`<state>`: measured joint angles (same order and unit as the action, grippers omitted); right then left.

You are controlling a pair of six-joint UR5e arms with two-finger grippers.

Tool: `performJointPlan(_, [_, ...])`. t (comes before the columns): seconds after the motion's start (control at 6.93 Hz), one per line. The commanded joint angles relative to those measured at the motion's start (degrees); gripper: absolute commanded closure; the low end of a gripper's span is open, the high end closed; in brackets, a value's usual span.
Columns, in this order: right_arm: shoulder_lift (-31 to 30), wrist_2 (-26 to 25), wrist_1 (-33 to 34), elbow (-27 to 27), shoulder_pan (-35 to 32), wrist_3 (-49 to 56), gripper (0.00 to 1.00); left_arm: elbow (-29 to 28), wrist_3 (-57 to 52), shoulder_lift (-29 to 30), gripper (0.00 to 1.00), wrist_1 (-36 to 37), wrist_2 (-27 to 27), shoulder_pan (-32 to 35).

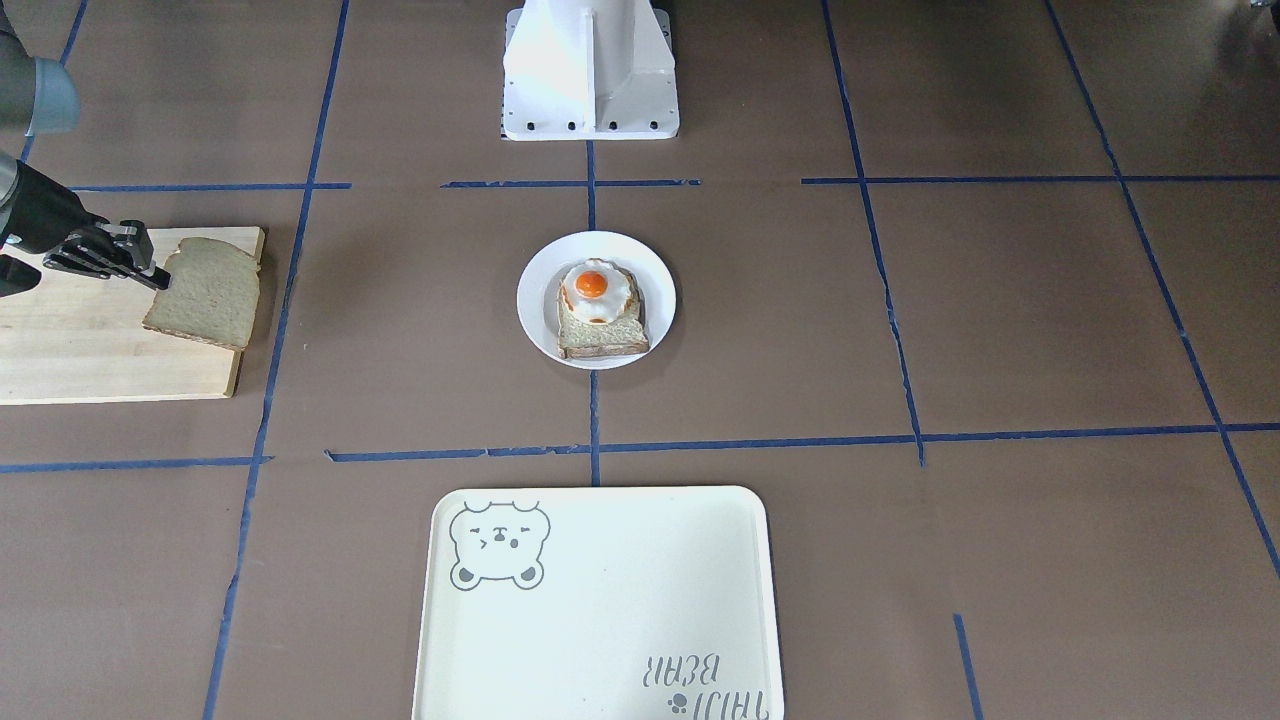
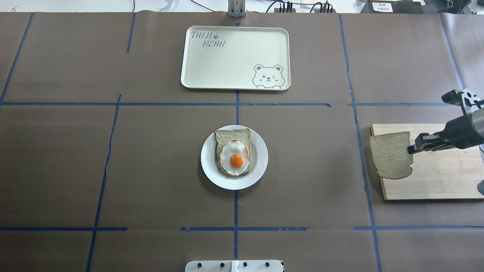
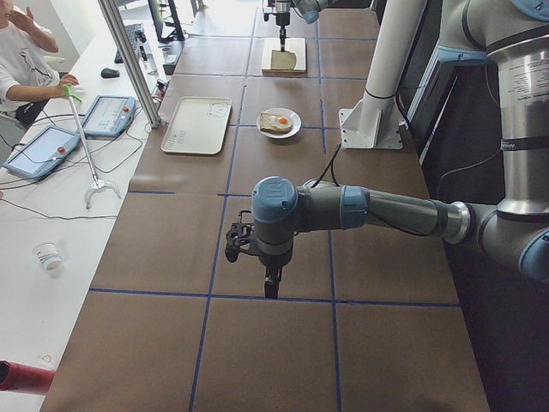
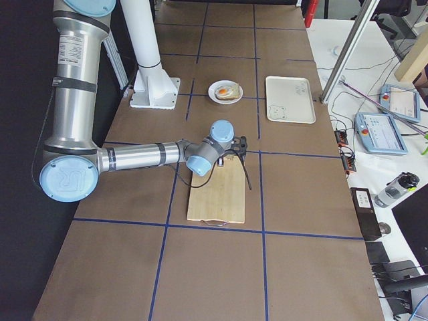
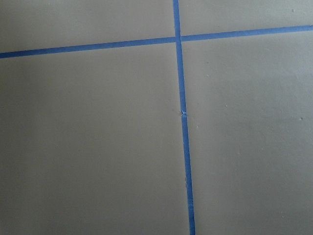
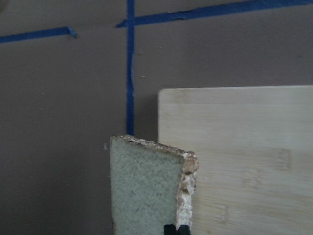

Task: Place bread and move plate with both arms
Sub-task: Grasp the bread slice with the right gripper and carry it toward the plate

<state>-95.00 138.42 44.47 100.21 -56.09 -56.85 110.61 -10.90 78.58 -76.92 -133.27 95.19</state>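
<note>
My right gripper [image 2: 410,149] is shut on the edge of the plain bread slice [image 2: 391,155]. It holds the slice tilted over the wooden board's end nearest the table's middle; the front view shows the same grip [image 1: 160,278] on the bread [image 1: 205,292]. In the right wrist view the slice [image 6: 144,191] hangs from the fingertips [image 6: 177,229]. The white plate [image 2: 261,158] sits at the table's centre and bears a slice topped with a fried egg [image 2: 235,156]. My left gripper [image 3: 271,287] hovers over bare table far from the plate; I cannot tell whether it is open or shut.
A wooden cutting board [image 2: 435,177] lies at the table's right end under the bread. A cream bear tray [image 2: 234,75] lies beyond the plate at the far edge. The white robot base [image 1: 590,70] stands on the near side of the plate. Blue tape lines cross the brown table.
</note>
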Motion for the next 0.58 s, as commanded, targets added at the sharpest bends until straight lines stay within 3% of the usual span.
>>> performJointPlan(0.0, [11.0, 1.4, 0.1, 0.3, 0.1, -5.9, 1.0, 0.1, 0.0, 0.0, 0.0, 0.0, -0.1, 0.1])
performJointPlan(0.43, [23.9, -1.3, 0.1, -2.2, 8.0, -16.9, 1.0, 2.9, 0.2, -0.7, 0.0, 0.6, -1.5, 0.2])
